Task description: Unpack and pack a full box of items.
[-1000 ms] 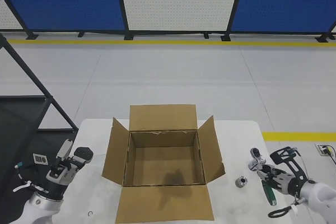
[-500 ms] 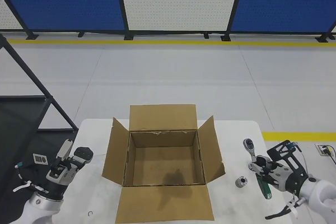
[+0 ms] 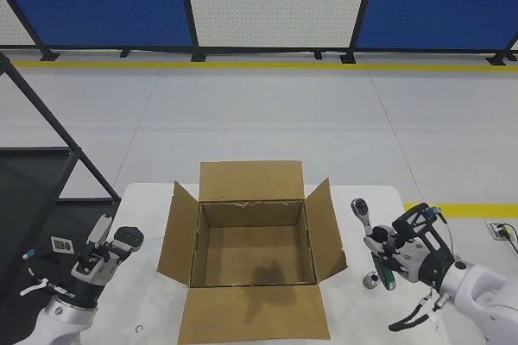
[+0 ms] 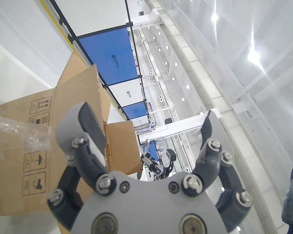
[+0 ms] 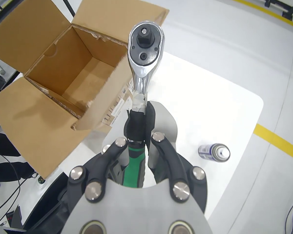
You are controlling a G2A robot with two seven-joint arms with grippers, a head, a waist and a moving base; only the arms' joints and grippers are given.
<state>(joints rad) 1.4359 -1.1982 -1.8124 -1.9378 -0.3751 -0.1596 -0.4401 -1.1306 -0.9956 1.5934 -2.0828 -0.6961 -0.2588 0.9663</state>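
STATUS (judged): packing phase. The box looks empty and the first item is gripped. Next move: take the tool over the raised right flap, centre it above the opening, lower it, lay it flat, then let go. The tool is long, so it needs to line up w/ the box floor.

1. L gripper [image 3: 121, 240]: far left of table [image 3: 147, 297], well apart from the box. Fingers [image 4: 91, 122] spread wide, nothing betw. them. Ribbed dark rubber pads on grey metal links w/ bright screws. Seems idle.

2. box [image 3: 252, 181]: table centre. Brown corrugated cardboard, squarish well, all four flaps folded outward, ragged paper along the rim. Inner floor has a darker patch; no contents seen. Black handling symbols printed on an outer wall.

3. ratchet wrench [image 5: 145, 47]: the task's thing. Polished chrome pear-shaped head, black square drive, slim steel neck wrapped w/ pale tape, green/black moulded handle. R gripper [image 5: 138, 120] has its fingers clenched on the handle's upper end. The tool is held off the table just right of the box's right flap, head toward the box. The hold is on the moulded handle, not the slick chrome, so it seems secure.

4. spray can [image 5: 214, 152]: small metal cylinder w/ white nozzle top, on the table near the R gripper, right of the box. Prob. a later item.
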